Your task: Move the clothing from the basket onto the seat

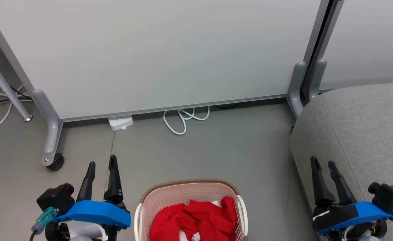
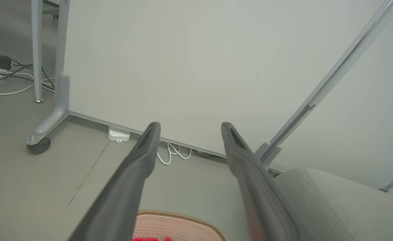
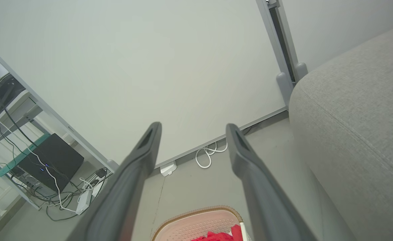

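Your left fingers (image 1: pixel 114 177) and right fingers (image 1: pixel 318 182) gape empty; grab the clothing (image 1: pixel 196 217) in the basket (image 1: pixel 189 182) between them too shallowly and it may slip short of the seat (image 1: pixel 360 134) beside the right pair

Office-like lab space: wheeled partition panels (image 1: pixel 156 57), bare grey floor (image 1: pixel 223 150), power strip (image 1: pixel 120 122) and loose cables (image 1: pixel 183 121) at the panel foot.

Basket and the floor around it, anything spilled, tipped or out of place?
Nothing stands out: the basket sits upright with the clothing bundled inside, none on the floor. A white cable lies looped by the partition.
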